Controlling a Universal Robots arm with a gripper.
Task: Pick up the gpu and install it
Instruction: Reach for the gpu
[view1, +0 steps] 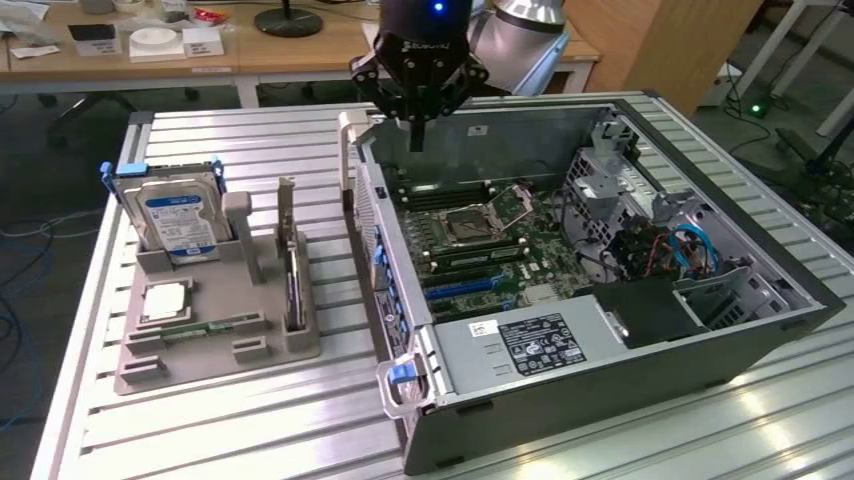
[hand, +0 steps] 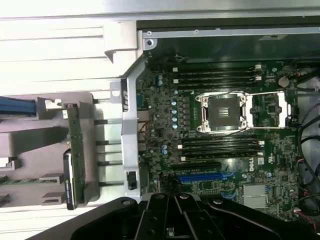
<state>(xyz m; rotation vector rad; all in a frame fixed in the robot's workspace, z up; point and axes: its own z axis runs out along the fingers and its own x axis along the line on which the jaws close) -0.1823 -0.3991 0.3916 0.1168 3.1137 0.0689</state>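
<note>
The gpu (view1: 291, 268) stands on edge in a slot of the grey holder (view1: 187, 362) at the exterior view's left, its silver bracket at the far end. In the wrist view the gpu (hand: 75, 150) appears edge-on as a thin green and black strip. My gripper (view1: 418, 140) hangs above the left part of the open computer case (view1: 641, 350), well away from the gpu, shut with nothing in it. The gripper (hand: 172, 205) also shows in the wrist view as a dark body over the motherboard (hand: 165, 115), near its blue expansion slot (hand: 200, 176).
The grey holder also carries a silver hard drive with a blue label (view1: 180, 222), a processor chip (view1: 163, 300) and a narrow memory stick (view1: 214, 325). Inside the case are the processor socket (hand: 235, 112), a power supply (view1: 534, 342) and cables (view1: 687, 250).
</note>
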